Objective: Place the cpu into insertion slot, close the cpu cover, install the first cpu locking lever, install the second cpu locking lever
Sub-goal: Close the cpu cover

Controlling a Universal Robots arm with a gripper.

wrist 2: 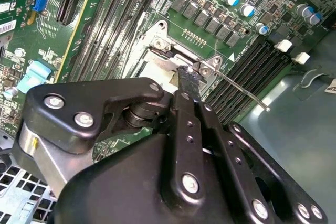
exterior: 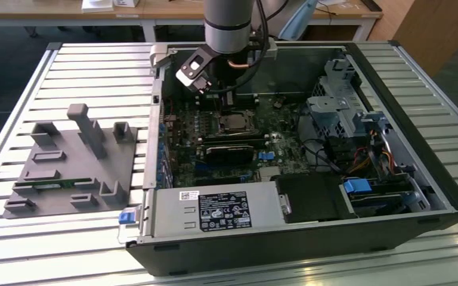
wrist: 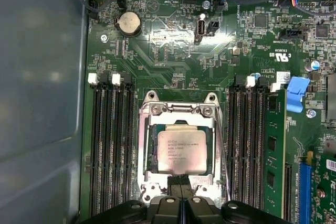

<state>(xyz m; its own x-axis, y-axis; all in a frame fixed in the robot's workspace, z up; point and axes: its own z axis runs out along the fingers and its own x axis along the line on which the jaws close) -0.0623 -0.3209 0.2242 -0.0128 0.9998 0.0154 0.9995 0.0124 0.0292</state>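
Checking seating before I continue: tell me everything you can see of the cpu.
The cpu is a small flat square chip with a pale silvery metal top bearing dark print. It lies flat in the insertion slot on the green board, framed by the silver cpu cover. The shut gripper hovers by one edge; contact cannot be told.

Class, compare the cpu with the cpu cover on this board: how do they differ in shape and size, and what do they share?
The cpu is a solid plate with print on top; the cpu cover is an open frame with a large central window. The cpu is the smaller of the two and shows through the window of the cpu cover, which surrounds it. Both are square, silvery and appear to lie flat.
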